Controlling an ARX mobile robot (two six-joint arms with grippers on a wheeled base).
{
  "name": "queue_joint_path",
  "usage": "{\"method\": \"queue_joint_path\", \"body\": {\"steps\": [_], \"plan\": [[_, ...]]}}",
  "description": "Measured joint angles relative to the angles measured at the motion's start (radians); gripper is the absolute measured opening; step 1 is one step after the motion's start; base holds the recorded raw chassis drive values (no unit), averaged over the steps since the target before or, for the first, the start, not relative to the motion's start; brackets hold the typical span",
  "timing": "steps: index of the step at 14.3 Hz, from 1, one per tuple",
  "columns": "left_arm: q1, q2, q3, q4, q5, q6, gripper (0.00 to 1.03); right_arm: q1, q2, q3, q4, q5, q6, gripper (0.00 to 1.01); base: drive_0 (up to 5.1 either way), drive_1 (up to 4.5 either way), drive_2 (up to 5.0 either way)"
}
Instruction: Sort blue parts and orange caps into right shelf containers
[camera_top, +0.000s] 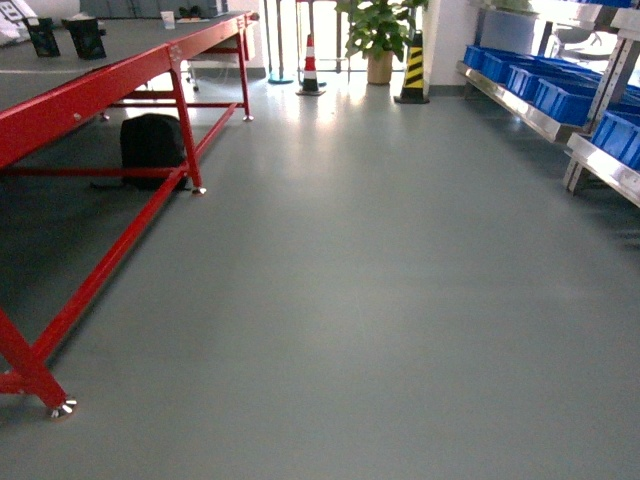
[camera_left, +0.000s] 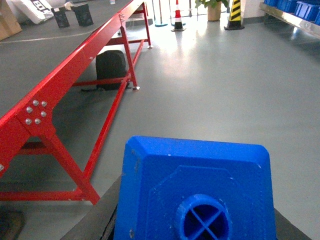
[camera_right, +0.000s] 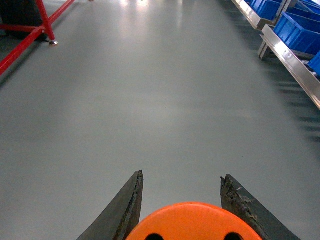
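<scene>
Head view looks across a wide stretch of smooth grey floor (camera_top: 360, 300) with soft glare from the bright far end of the room. Along the left runs a long red-framed counter (camera_top: 90, 95) with a dark top; two black bins (camera_top: 65, 38) stand on its far part and a black backpack (camera_top: 152, 148) sits on the floor beneath it. At the far end stand a striped traffic cone (camera_top: 310, 68), a potted plant (camera_top: 378, 35) and a yellow-and-black post (camera_top: 413, 70). On the right, the shelf (camera_top: 520, 108) of bright steel carries the right shelf containers (camera_top: 555, 85), blue crates in a row, well apart from the counter.

Neither arm shows in the head view. In the left wrist view, the left gripper (camera_left: 195, 230) has hold of a blue part (camera_left: 195, 190), which fills the lower frame with its round knob facing the camera; dark fingers (camera_left: 95, 220) press at its sides. In the right wrist view, the right gripper (camera_right: 182, 220) has its two dark fingers (camera_right: 125, 207) partly spread with an orange cap (camera_right: 192, 222) sitting between them, its holed flat top toward the camera. Both grippers hang over bare floor, the shelf ahead and to the right.
</scene>
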Motion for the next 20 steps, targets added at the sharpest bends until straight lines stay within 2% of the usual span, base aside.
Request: {"method": "queue_joint_path", "body": {"steps": [20], "plan": [[0.0, 0.0, 0.0, 0.001, 0.0, 0.0, 0.45, 0.0, 0.002, 0.0, 0.003, 0.0, -0.003, 0.41, 0.0, 4.33, -4.3]]}}
